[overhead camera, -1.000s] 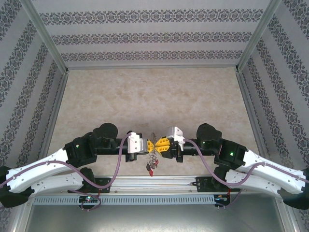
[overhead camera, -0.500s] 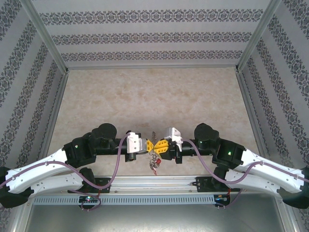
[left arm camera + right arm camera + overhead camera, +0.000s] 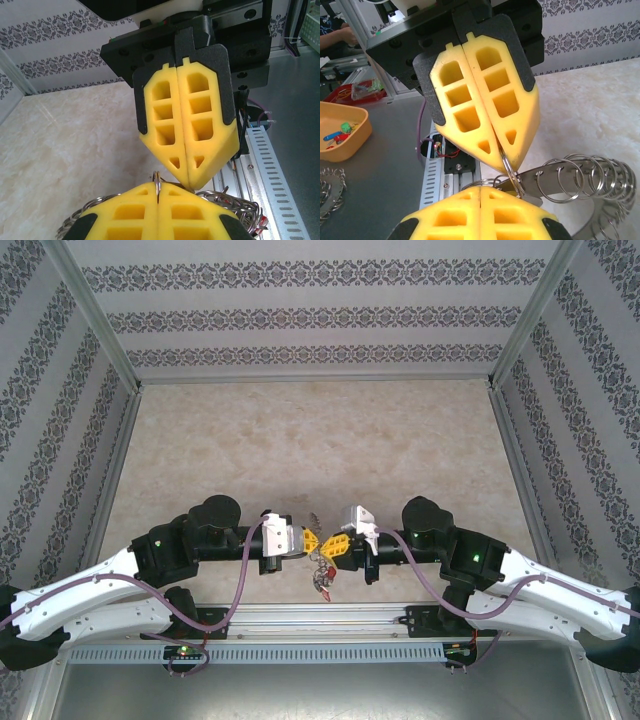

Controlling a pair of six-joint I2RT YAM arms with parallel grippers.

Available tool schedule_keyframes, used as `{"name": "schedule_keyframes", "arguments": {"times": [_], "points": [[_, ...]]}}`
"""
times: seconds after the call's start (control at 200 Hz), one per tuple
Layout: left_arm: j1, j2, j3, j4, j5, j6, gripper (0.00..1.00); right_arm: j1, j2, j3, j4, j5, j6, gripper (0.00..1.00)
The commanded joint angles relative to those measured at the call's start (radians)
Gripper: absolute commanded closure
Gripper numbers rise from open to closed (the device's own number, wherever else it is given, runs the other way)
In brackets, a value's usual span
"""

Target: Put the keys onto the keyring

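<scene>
My left gripper [image 3: 312, 540] and right gripper [image 3: 334, 544] meet tip to tip above the table's near edge. The left gripper [image 3: 158, 190] is shut on a thin split ring [image 3: 158, 180] of the keyring [image 3: 580, 175], a silvery band carrying several wire loops. The right gripper [image 3: 480, 194] is shut, its tip [image 3: 187, 181] touching the bunch just beside that ring. I cannot tell whether anything sits between its pads. The keys [image 3: 320, 581] hang as a small red and dark cluster below the two grippers.
The marble tabletop [image 3: 320, 450] stretches out behind the grippers, with patterned walls on three sides. An aluminium rail [image 3: 320, 618] runs along the near edge. An orange tray [image 3: 342, 145] with small coloured bits sits on the grey surface beyond the rail.
The right gripper's jaws have closed and it has edged a little left toward the left gripper. The left gripper keeps its hold on the ring.
</scene>
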Motion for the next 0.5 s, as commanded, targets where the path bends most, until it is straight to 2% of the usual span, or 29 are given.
{"name": "schedule_keyframes", "arguments": {"times": [0.0, 0.495], "points": [[0.006, -0.015, 0.014, 0.087, 0.017, -0.017, 1.0, 0.0, -0.004, -0.016, -0.009, 0.002, -0.004, 0.99], [0.007, -0.016, 0.018, 0.109, 0.061, -0.023, 1.0, -0.031, 0.033, -0.001, -0.032, 0.014, -0.006, 1.0]]}}
